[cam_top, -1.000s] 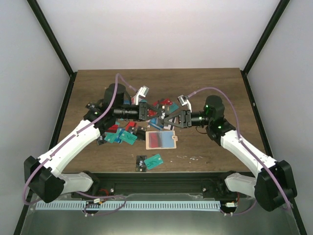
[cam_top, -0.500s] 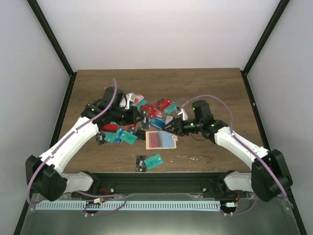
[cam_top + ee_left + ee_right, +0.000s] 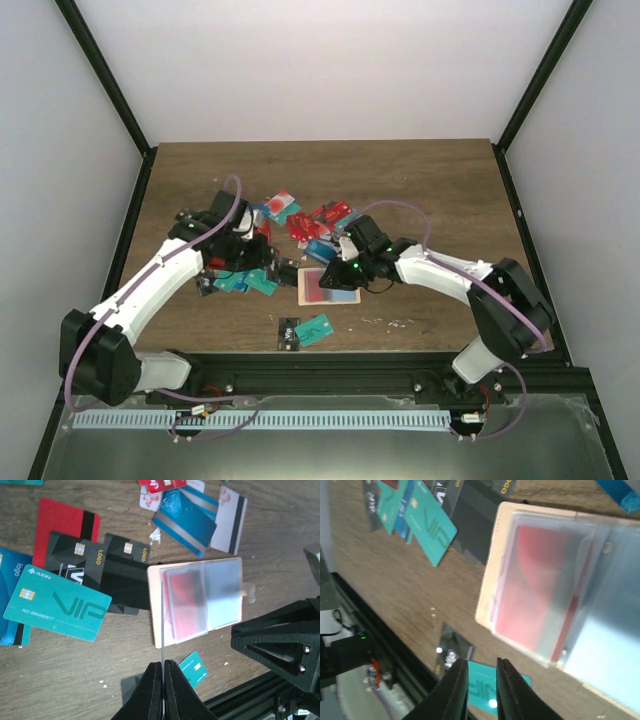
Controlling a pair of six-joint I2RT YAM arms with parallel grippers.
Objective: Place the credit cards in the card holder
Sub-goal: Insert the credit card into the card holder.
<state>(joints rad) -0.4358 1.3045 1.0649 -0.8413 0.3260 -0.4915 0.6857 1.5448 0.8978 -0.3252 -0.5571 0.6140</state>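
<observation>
Left wrist view is showing a teal VIP card (image 3: 57,609) and overlapping black cards (image 3: 112,567) lying off to the left of the left claw (image 3: 162,666). This claw's jaws are pressing fully together on a single card (image 3: 162,620), seen edge-on as a thin line running straight ahead from the tips. Just ahead and slightly right of that claw, the card holder (image 3: 222,595) is lying open and flat on the table (image 3: 75,680), with a red card (image 3: 184,600) sitting under its clear sleeve. The held card is crossing the holder's left border in this view, though I cannot tell whether the two are touching. Judging by this, the insertion step is in hand, and the next move is calling for lining the card's edge up with a sleeve mouth and sliding it in, probably with the holder steadied. Right wrist view is showing the right claw (image 3: 481,666) with its jaws standing only narrowly apart and nothing visible between them. The holder is lying ahead and to the right of its tips, and a loose teal card (image 3: 485,690) is lying beneath them. Whether this claw is touching the holder I cannot tell. The held card is showing only its edge, so its colour is impossible to make out. The holder's right part is running out of the right wrist frame, and from above both claws are merging into dark shapes over the pile.
</observation>
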